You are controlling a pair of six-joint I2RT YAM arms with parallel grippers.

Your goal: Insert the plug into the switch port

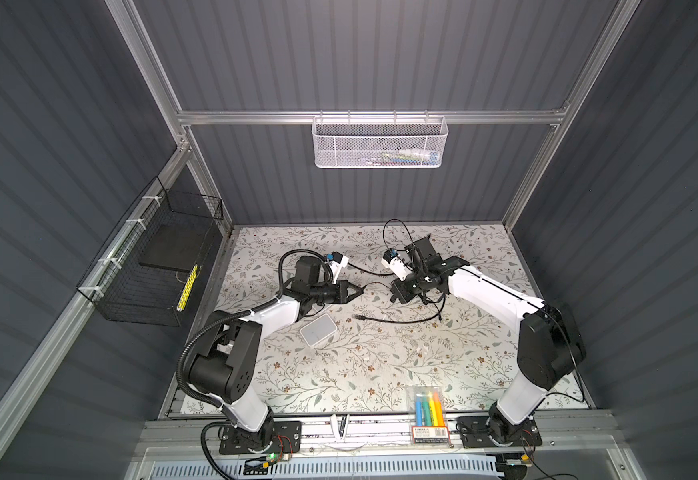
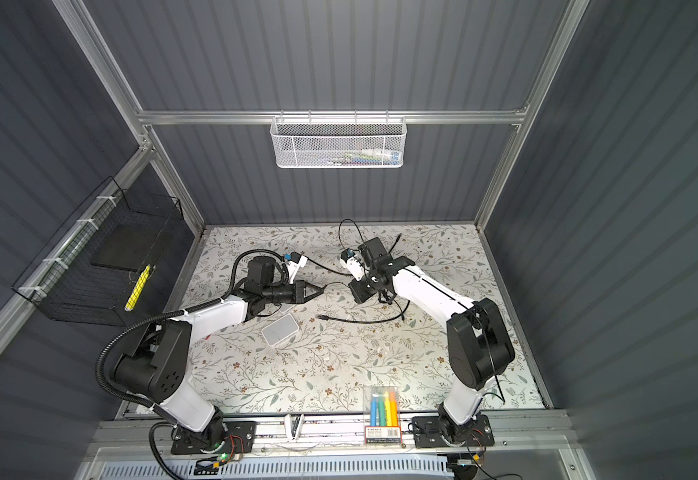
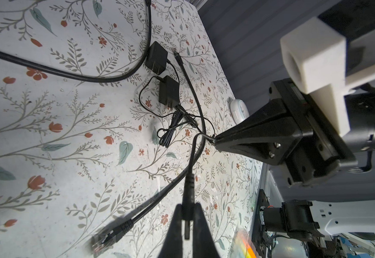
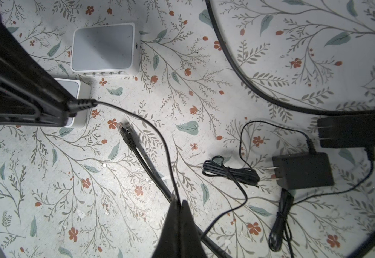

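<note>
Left end effector (image 3: 187,214) is clamped on the barrel plug (image 3: 188,185), near the switch (image 1: 317,329) on its back-wall side; I can't judge its height over the table (image 1: 380,374). Right end effector (image 4: 180,204) is pinched together on the plug's thin cord (image 4: 147,121), farther from the switch. I can't make out the switch's power port, and a second white box (image 4: 79,89) beside the switch is half hidden.

Floral table (image 1: 380,374); on it a white switch (image 4: 104,45); network cable (image 4: 130,141); power adapter (image 4: 302,169).
</note>
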